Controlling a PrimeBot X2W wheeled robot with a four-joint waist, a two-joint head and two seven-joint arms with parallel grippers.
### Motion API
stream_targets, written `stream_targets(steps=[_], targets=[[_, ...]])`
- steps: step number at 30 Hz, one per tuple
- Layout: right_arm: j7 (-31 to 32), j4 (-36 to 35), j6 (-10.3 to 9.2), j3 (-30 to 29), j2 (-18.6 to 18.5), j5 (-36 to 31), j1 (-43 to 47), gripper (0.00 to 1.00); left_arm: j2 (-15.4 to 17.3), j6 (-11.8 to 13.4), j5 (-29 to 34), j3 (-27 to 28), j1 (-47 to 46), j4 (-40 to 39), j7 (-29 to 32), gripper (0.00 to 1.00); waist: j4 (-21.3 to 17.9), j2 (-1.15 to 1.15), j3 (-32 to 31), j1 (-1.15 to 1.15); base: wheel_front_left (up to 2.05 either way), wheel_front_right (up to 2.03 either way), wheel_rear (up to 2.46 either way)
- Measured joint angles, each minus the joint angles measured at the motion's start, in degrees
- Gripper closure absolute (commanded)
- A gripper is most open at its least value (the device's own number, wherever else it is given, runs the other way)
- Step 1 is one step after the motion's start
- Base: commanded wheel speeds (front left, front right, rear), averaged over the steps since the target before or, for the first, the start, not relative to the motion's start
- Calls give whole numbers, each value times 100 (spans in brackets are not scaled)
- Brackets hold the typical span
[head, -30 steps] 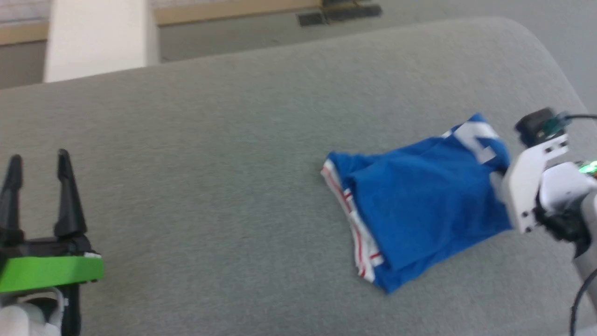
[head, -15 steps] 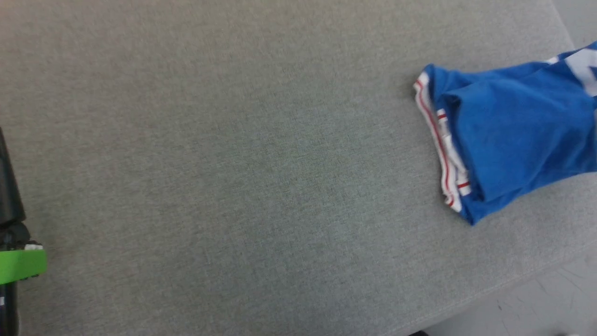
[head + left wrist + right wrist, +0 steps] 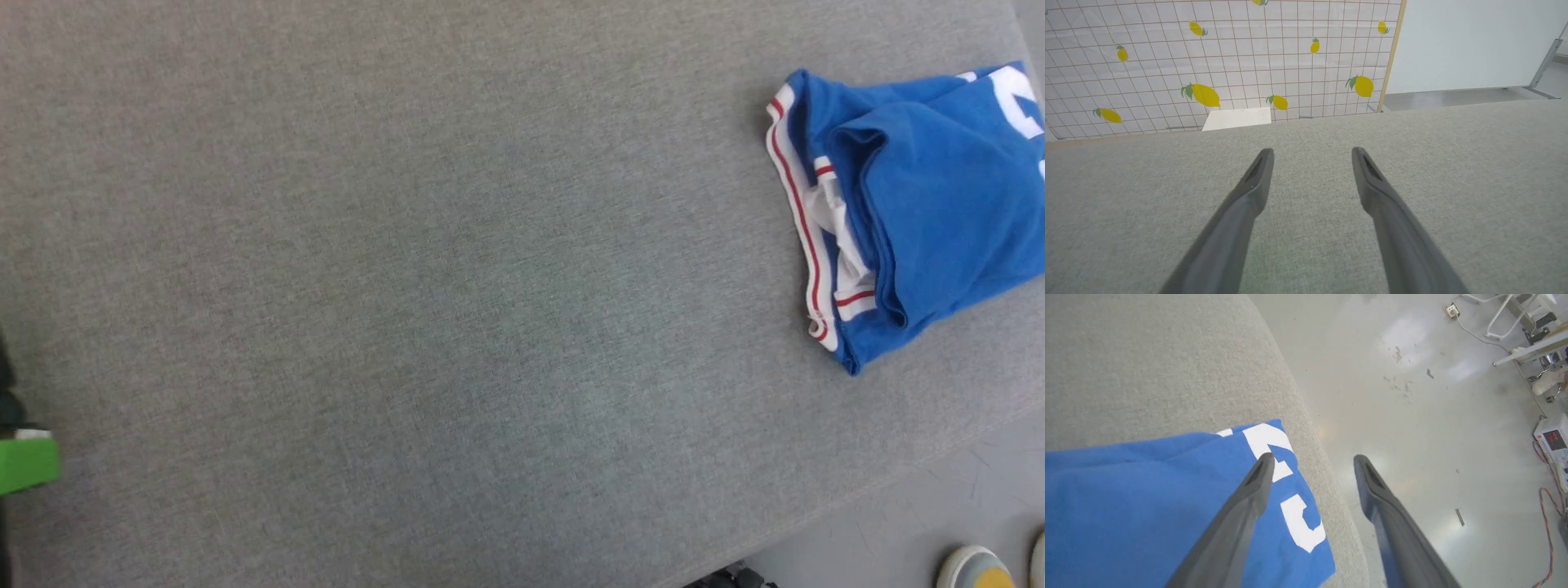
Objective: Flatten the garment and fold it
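- Garment (image 3: pixel 922 212): royal-blue cloth, folded into a compact bundle, lying on the grey cushioned surface (image 3: pixel 408 286) near that surface's edge and running off the head view's right border.
- The head view gives the garment's near-left side, where red-and-white striped trim (image 3: pixel 804 237) curves along the fold and a bit of white cloth is tucked in behind it.
- The right wrist view gives the garment's opposite end: a flat blue panel with a white numeral (image 3: pixel 1286 490) at its corner, close to the cushion's rounded edge.
- Right gripper (image 3: pixel 1313 456): fingers spread apart, nothing between them. One finger lies across the garment's numeral; whether it touches the cloth I cannot tell. The other finger stands past the garment, over the pale floor (image 3: pixel 1412 396).
- Beyond the garment in that view, a meter box with red digits (image 3: pixel 1551 439) and an orange cable (image 3: pixel 1549 522) sit on the floor.
- Left gripper (image 3: pixel 1312 150): fingers parted and empty, over bare grey fabric, well apart from the garment.
- The left wrist view looks away from the garment toward a lemon-print tiled wall (image 3: pixel 1208 61) and a white panel (image 3: pixel 1474 41).
- In the head view, a green band (image 3: pixel 24 461) sits at the left border, far across the cushion from the garment.
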Motion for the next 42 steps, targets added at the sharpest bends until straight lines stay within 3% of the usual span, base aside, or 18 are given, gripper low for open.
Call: stream_targets(steps=[12, 17, 22, 26, 29, 36, 42], targets=[[-1351, -1839, 0, 877, -290, 1147, 77, 0, -611, 85, -11, -648, -139, 1029, -701, 0, 274, 0, -877, -1, 0, 0, 0], [-1631, -2275, 0, 1095, 164, 1256, 450, 0, -761, 94, -9, -789, -221, 1425, -846, 0, 572, 0, -1419, -1, 0, 0, 0], [-1945, -2602, -3, 1198, 956, 1115, 1065, 0, -943, 127, -5, -892, -350, 1777, -933, 0, 960, 0, -1908, -1, 0, 0, 0], [-2310, -2609, -2, 1244, 1582, 958, 1597, 0, -1010, 194, 48, -1012, -396, 2087, -937, 0, 1277, 0, -2226, -1, 0, 0, 0], [-2750, -2576, -2, 1259, 1820, 832, 1901, 0, -1074, 220, 109, -1082, -438, 2264, -966, 0, 1493, 0, -2426, -1, 0, 0, 0], [-3722, -2208, -2, 1241, 1950, 894, 2691, 0, -1272, 241, 196, -1315, -495, 2625, -998, 0, 1964, 0, -2785, -1, 0, 0, 0], [-3954, -1827, -2, 1480, 1951, 1117, 3122, 0, -1365, 242, 305, -1451, -500, 2876, -1012, 0, 2231, 0, -3028, -1, 0, 0, 0]])
